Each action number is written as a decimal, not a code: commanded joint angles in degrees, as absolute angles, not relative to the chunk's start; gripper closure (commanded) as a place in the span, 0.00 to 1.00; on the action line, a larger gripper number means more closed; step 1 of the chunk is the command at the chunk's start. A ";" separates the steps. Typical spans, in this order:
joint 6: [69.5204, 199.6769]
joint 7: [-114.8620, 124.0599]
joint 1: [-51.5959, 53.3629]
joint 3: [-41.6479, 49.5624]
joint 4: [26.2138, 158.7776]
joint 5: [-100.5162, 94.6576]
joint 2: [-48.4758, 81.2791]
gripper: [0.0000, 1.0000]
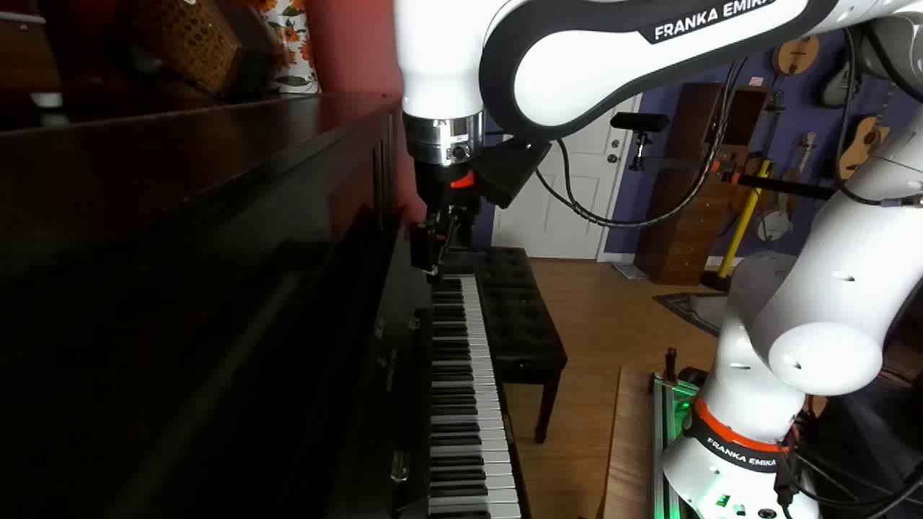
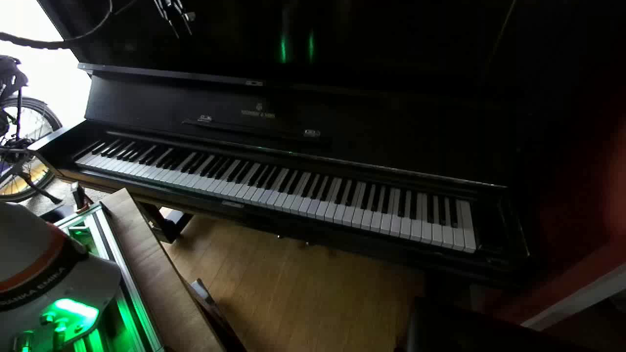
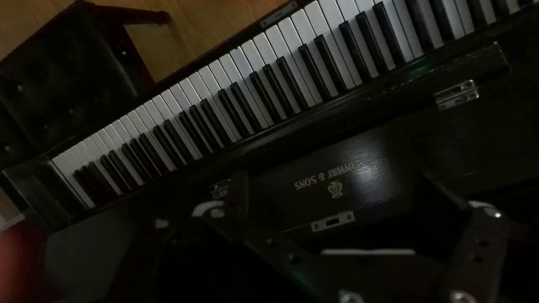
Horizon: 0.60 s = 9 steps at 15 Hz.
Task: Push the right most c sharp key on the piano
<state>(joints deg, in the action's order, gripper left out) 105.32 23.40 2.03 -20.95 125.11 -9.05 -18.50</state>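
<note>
Fingers (image 3: pixel 238 191) wide, well apart from the keys (image 2: pixel 274 198)

The gripper (image 3: pixel 332 183) hangs in the air, higher than the keys of the piano (image 2: pixel 401 137), its two fingers spread wide. In the wrist view the keys run slantwise from the left side to the upper right corner, past the fingertips, and the lid (image 3: pixel 387 185), with its gold lettering (image 3: pixel 332 173), shows between the fingers. The right end of the keys — the end for the right-most C sharp — lies at the left of that view, well to the side of both fingers. Which black key there is the C sharp I cannot tell surely in this dim light.

Edges: an end block (image 2: pixel 503 225) closes the row at its right end, with a red wall (image 1: pixel 353 50) beyond. The lid's top edge (image 2: pixel 166 74) juts out as a ledge, and the upper panel (image 2: pixel 342 39) rises behind it; how near the gripper is to that panel I cannot tell. The bench (image 1: pixel 519 317) stands in front, near the keys' right end.

Room: open air lies between fingers and keys — and floor (image 2: pixel 293 288) spreads between the piano and a wooden board (image 2: pixel 151 278).
</note>
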 commanded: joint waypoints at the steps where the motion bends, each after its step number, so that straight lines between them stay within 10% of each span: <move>1: 105.04 24.01 4.26 -19.04 124.92 -9.73 -18.16 0.00; 9: 106.19 21.87 2.75 -15.86 125.47 -10.53 -15.50 0.00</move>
